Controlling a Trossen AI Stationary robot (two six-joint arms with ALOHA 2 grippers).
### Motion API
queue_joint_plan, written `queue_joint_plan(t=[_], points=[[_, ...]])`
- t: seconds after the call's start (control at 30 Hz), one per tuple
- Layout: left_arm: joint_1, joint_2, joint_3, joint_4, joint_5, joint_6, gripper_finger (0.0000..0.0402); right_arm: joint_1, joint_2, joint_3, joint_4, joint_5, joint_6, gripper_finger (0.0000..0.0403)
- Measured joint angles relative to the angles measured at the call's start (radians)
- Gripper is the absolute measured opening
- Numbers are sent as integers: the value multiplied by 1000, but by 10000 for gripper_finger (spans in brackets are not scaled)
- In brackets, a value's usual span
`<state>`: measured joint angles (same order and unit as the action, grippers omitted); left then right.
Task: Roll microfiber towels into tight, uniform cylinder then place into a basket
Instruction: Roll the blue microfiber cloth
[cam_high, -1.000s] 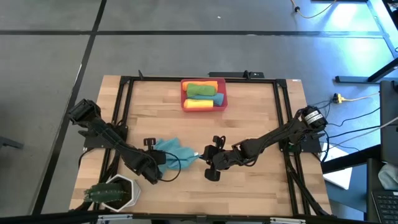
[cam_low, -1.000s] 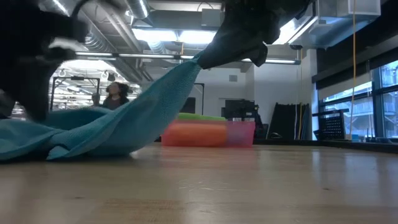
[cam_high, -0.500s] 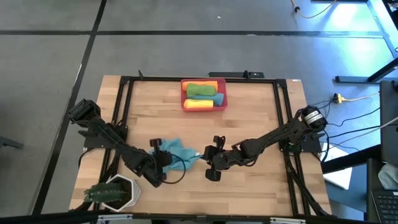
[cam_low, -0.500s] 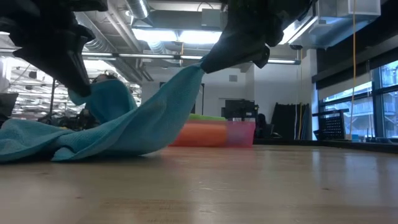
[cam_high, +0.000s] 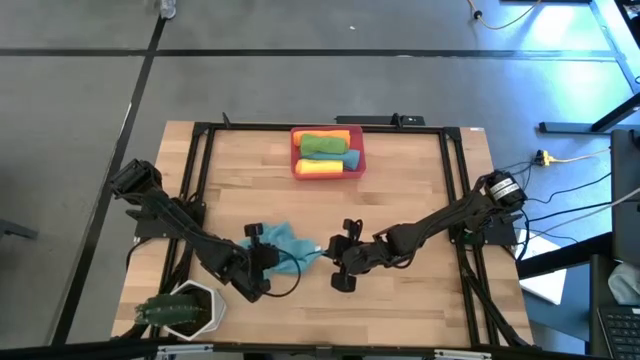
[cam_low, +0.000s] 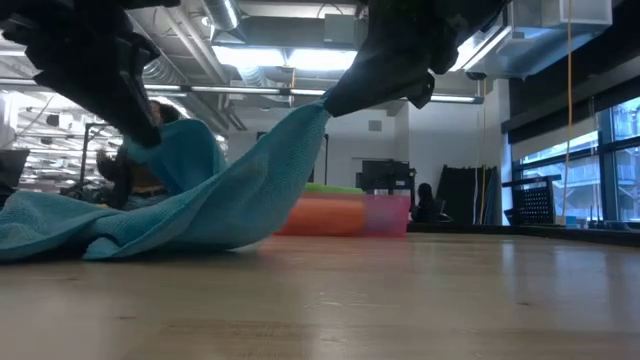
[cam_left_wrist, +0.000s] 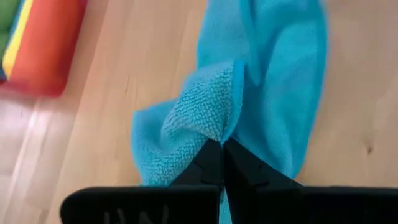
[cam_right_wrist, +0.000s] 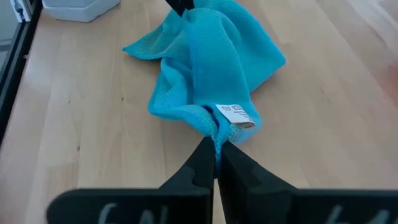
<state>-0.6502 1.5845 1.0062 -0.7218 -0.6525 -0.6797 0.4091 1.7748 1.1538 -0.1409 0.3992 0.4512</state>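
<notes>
- Left tool (cam_high: 254, 240) and right tool (cam_high: 333, 251), each clenched on opposite ends of the teal towel (cam_high: 285, 244).
- Towel's long axis runs between them, across the desk (cam_high: 400, 170).

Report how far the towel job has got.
Done: rolled green, orange, yellow and blue towels already lie in the red basket. In hand: the left tool and right tool are each shut on a corner of the loose blue towel, lifting it. Left: rolling it up and putting it in the basket.
</notes>
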Motion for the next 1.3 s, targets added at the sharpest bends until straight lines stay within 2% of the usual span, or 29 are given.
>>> queue_joint_plan(t=[0.2,0.6,0.87,1.03,1.3], points=[[-5,0,113,-38,-20,118,0,4,-81,0,-24,0,-13,12],[-33,-1,498,-261,-131,258,0,89,-345,0,-44,14,-77,12],[-106,-1,723,-399,-186,270,0,178,-499,0,-36,27,-93,12],[-148,-2,776,-524,-165,189,0,229,-530,0,-44,27,-90,12],[-199,-2,778,-809,-122,-137,0,260,-527,0,-211,30,38,12]])
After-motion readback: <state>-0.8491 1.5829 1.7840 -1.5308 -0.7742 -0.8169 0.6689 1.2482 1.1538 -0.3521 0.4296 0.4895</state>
